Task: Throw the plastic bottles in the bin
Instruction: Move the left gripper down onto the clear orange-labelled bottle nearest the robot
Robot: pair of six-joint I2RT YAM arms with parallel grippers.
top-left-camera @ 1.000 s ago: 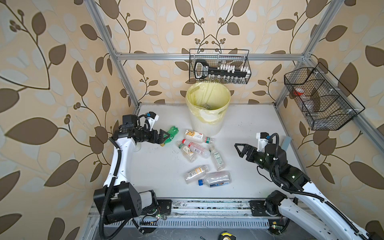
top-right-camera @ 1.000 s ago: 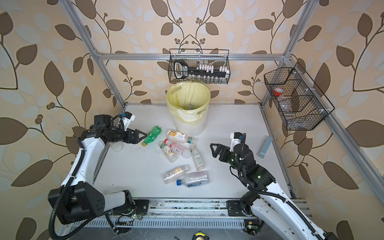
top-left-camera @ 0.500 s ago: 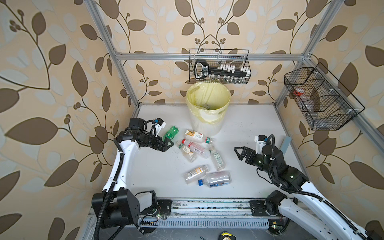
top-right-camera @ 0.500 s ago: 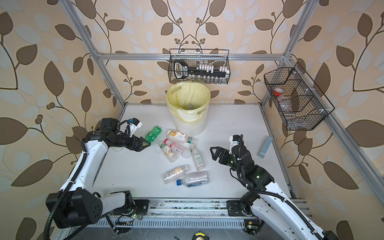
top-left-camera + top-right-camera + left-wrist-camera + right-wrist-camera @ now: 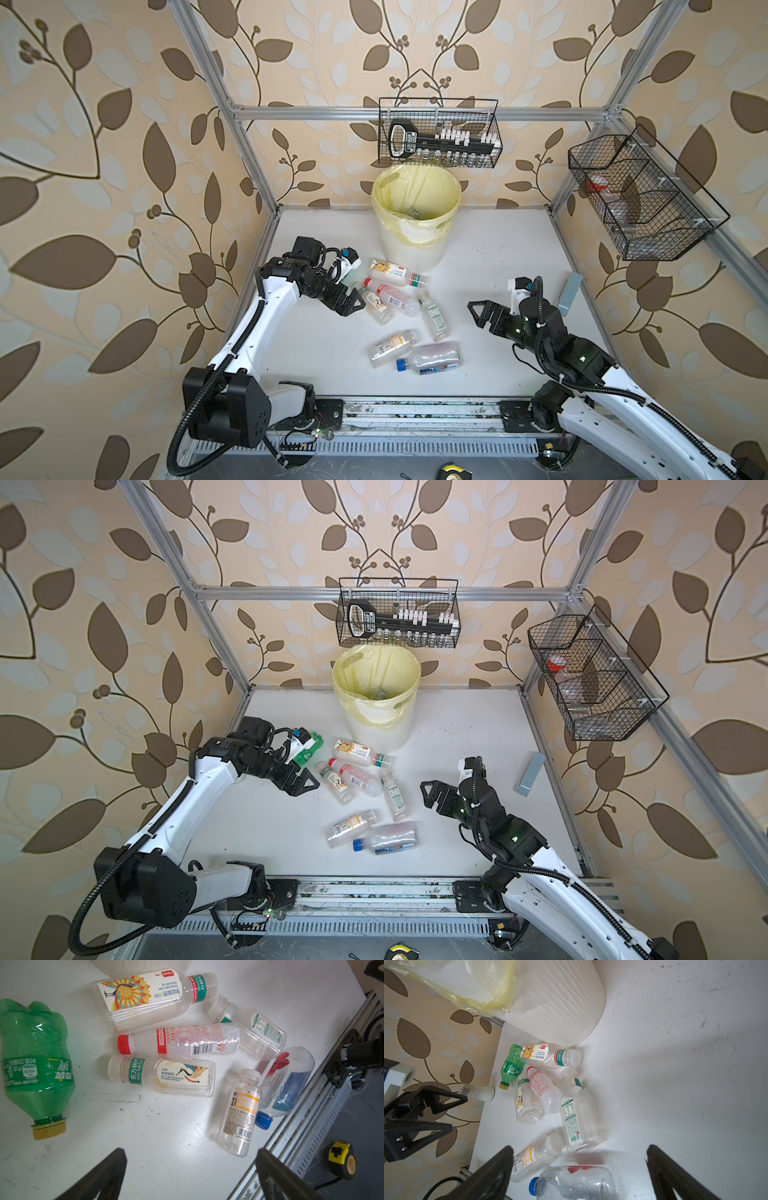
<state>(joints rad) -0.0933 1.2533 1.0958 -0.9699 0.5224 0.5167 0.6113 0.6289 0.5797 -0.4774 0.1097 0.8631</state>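
Eight bottles (image 5: 357, 777) are loose on the worktop (image 5: 270, 825) before the bin (image 5: 380, 733), which looks nearly empty. The left end effector (image 5: 307, 787) and right end effector (image 5: 427, 796) hover beside them, jaws apart, holding nothing. Nearly all the work remains.

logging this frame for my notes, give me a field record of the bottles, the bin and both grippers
plastic bottles: eight loose on the table, none held
green bottle: on the left, yellow cap
bin: upright behind the bottles, yellow liner
left gripper: fingers open, empty, at the cluster's left edge
right gripper: fingers open, empty, right of the cluster
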